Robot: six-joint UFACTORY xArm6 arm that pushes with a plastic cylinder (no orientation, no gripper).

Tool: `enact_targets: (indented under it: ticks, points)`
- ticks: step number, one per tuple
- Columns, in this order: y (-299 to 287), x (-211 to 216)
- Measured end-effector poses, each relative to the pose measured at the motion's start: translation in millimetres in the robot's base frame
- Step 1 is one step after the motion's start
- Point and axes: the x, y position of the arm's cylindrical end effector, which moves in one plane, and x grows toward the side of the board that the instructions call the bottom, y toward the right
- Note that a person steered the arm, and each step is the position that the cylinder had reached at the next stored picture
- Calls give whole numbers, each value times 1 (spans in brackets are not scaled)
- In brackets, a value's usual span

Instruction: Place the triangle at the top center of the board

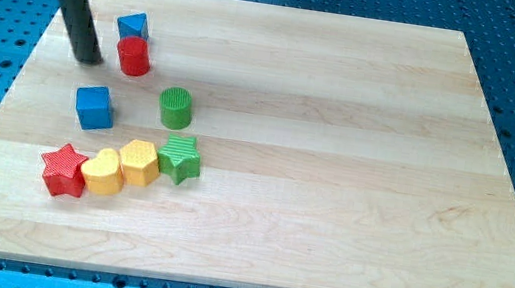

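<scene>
My tip (89, 59) is sitting at the view's upper left, holding nothing; the blue triangle (133, 26) is lying just right and slightly up, touching the red cylinder (133, 56); top centre is waiting further right.

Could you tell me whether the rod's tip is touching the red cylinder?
Apart: the camera view shows bare wood between my tip and the red cylinder.

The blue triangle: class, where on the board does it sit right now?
The blue triangle sits in the view's upper left, touching the red cylinder just below it, with my tip to their left.
</scene>
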Motion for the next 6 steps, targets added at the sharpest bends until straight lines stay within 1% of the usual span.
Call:
enact_targets:
  ticks: [1, 2, 3, 4, 5, 6]
  points:
    - [31, -6]
    - [25, -33]
    - [17, -47]
    - [92, -47]
    - [164, -34]
    - [166, -34]
